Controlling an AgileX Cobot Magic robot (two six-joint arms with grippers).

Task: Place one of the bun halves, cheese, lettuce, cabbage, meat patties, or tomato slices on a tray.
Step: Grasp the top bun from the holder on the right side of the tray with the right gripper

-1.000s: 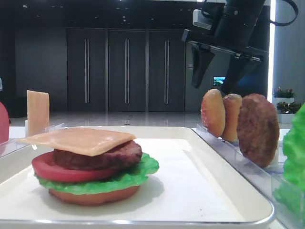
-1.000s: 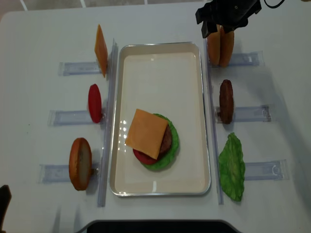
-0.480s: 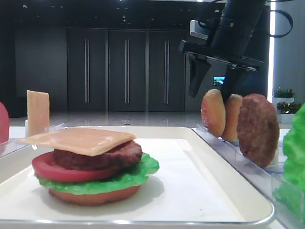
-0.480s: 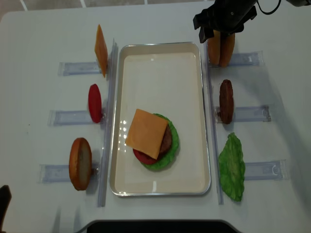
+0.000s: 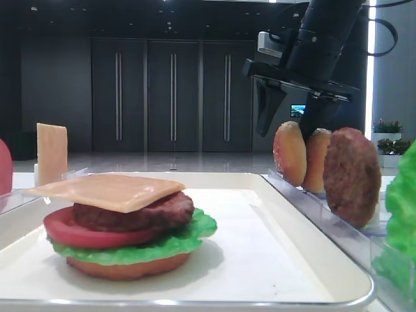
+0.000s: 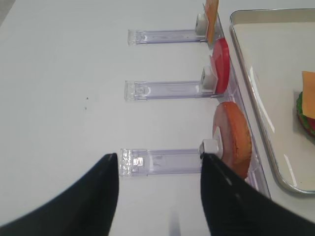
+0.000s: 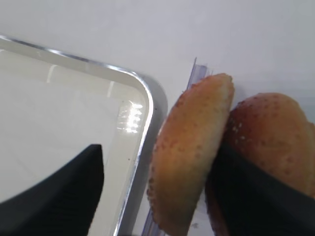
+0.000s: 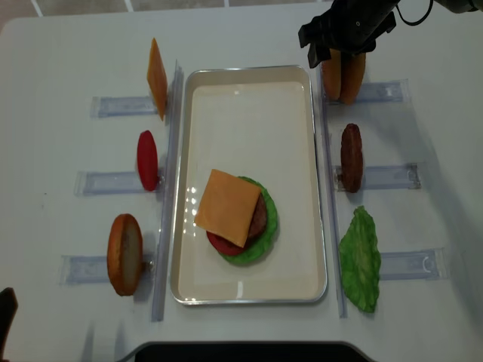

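Across the middle of the overhead view lay the tray [image 8: 249,75], white and rimmed, carrying the half-built burger [image 8: 238,215] in its lower part: base, lettuce, tomato, patty and a cheese slice [image 8: 228,207] on top, with no bun top yet.

At the upper right of that view the right gripper [image 8: 337,47] had come down over the last second from above the rack to the pair of upright bun halves [image 8: 341,74], shifting a little toward the tray side. Its jaws stood wide apart and straddled the nearer seeded bun top [image 7: 189,157]: one finger [image 7: 54,187] hung over the tray corner, the other sat wedged between the two buns. Nothing was gripped yet; I judged that closing on the bun and lifting it out came next, which would supply the missing top layer.

Around it, a spare meat patty [image 8: 350,157] and a lettuce leaf [image 8: 361,260] stood in racks at the right, with cheese, a tomato slice [image 8: 147,160] and a bun base [image 8: 124,253] at the left. The second bun pressing against the first, and the clear rack rail beside the tray rim, looked the likeliest snags.

At the lower left, the left gripper [image 6: 160,196] hung parted and empty above the table.
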